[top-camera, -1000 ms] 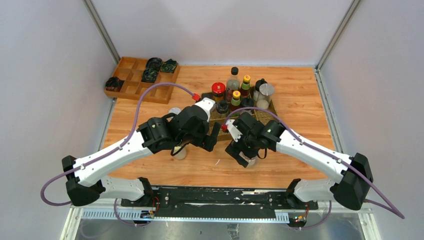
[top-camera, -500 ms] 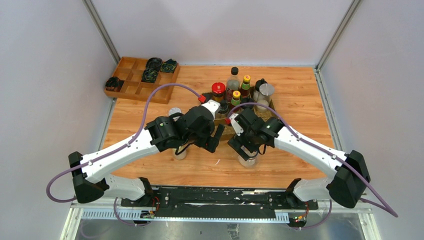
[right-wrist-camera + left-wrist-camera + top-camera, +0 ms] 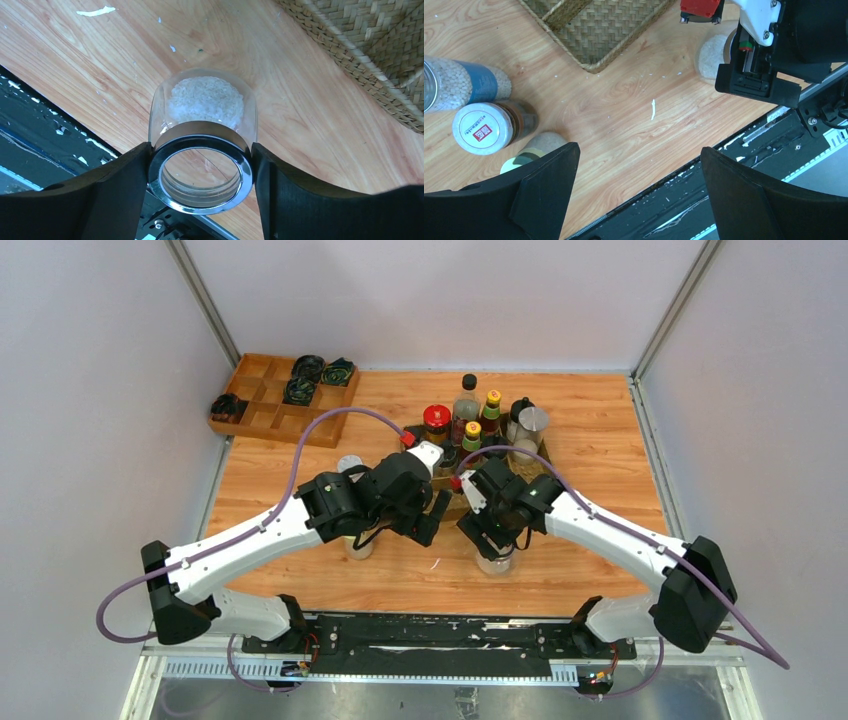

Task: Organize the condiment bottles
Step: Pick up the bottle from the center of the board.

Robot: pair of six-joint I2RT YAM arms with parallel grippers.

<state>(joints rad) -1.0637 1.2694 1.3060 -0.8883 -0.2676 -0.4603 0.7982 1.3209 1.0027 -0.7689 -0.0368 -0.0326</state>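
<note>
My right gripper [image 3: 201, 167] is shut on the silver rim of a clear glass jar [image 3: 205, 102] with white grains in its bottom. The jar stands upright at the table's near middle [image 3: 495, 562], beside the woven tray [image 3: 370, 55]. My left gripper [image 3: 639, 200] is open and empty above bare wood left of that jar. Several condiment bottles [image 3: 480, 420] with red, yellow, black and silver caps stand in the tray. A blue-label bottle [image 3: 466, 87], a white-capped bottle [image 3: 481, 129] and a yellow-capped one [image 3: 529, 150] stand left of my left gripper.
A wooden compartment box [image 3: 285, 395] with dark coils sits at the far left. The black mounting rail [image 3: 440, 635] runs along the near edge. Grey walls close in the left, right and back sides. White specks lie on the wood [image 3: 653, 109].
The left arm has moved a little. The right gripper has shifted slightly at the jar and has closed on it.
</note>
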